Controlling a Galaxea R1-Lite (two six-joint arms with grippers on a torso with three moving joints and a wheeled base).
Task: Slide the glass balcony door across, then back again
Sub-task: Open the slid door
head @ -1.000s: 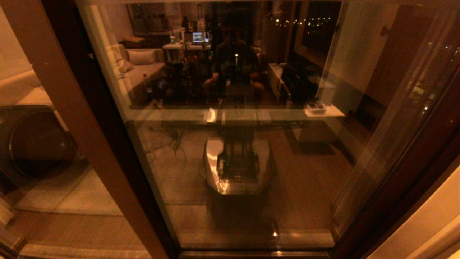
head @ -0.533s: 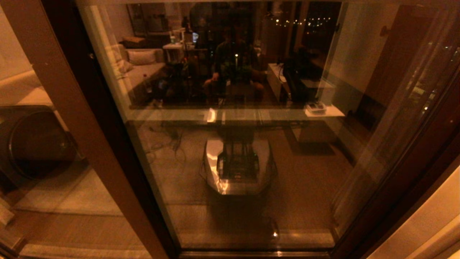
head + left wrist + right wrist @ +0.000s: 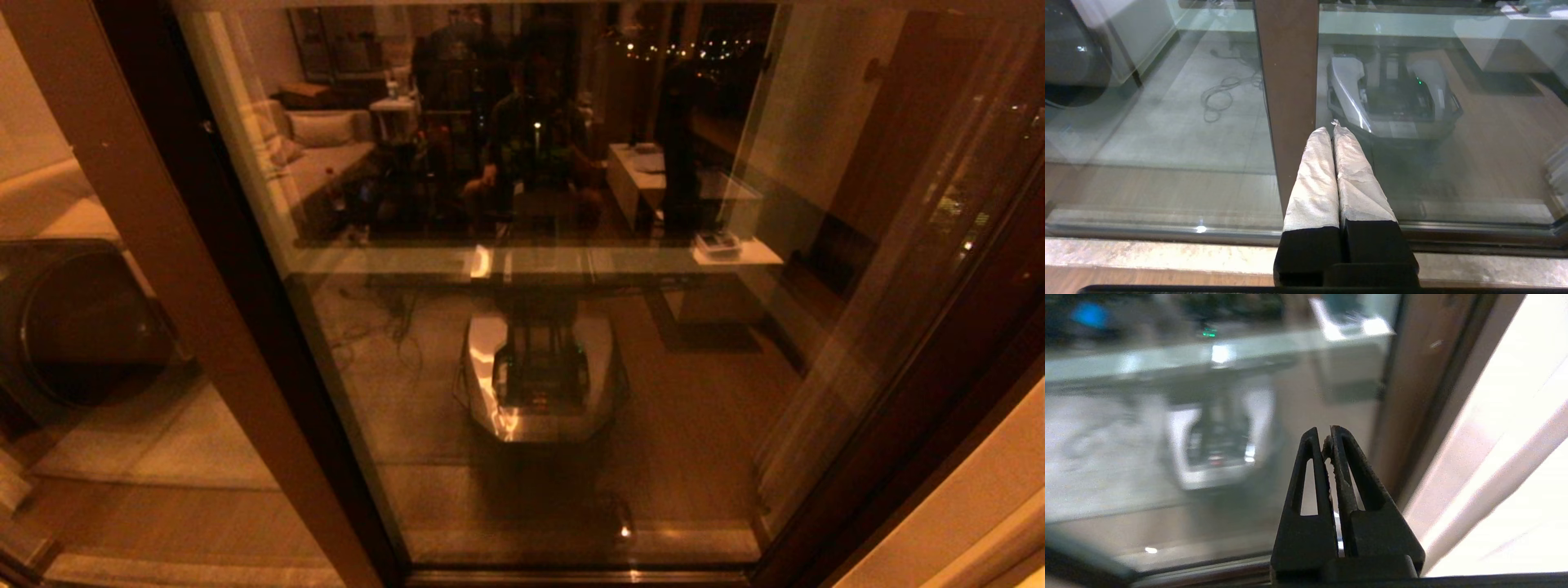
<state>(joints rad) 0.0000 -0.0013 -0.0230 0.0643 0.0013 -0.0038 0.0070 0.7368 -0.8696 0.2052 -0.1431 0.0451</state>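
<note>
1. The glass balcony door (image 3: 539, 343) fills the head view as a tall reflective pane in a brown frame, standing directly before the robot.
2. The pane is bounded by a brown upright (image 3: 188, 269) on the left of the head view and by a darker upright (image 3: 922, 392) on the right.
3. No handle can be made out on either upright in these views.
4. The robot's own base (image 3: 539, 380) and a dim room behind it are mirrored in the glass.
5. Neither arm is seen directly in the head view.
6. The left tool (image 3: 1333, 127) is seen in the left wrist view with its two pale-wrapped fingers (image 3: 1316, 175) pressed together, nothing being gripped.
7. The left tool is pointed toward the lower part of the left brown upright (image 3: 1288, 81), near the bottom track (image 3: 1167, 232); whether it is touched cannot be told.
8. The right tool (image 3: 1327, 435) is seen in the right wrist view with its dark fingers (image 3: 1349, 473) closed on each other, nothing between them.
9. The right tool is directed at the glass just beside the right-hand upright (image 3: 1412, 396), next to a pale wall (image 3: 1515, 437); contact with the pane cannot be told.
</note>
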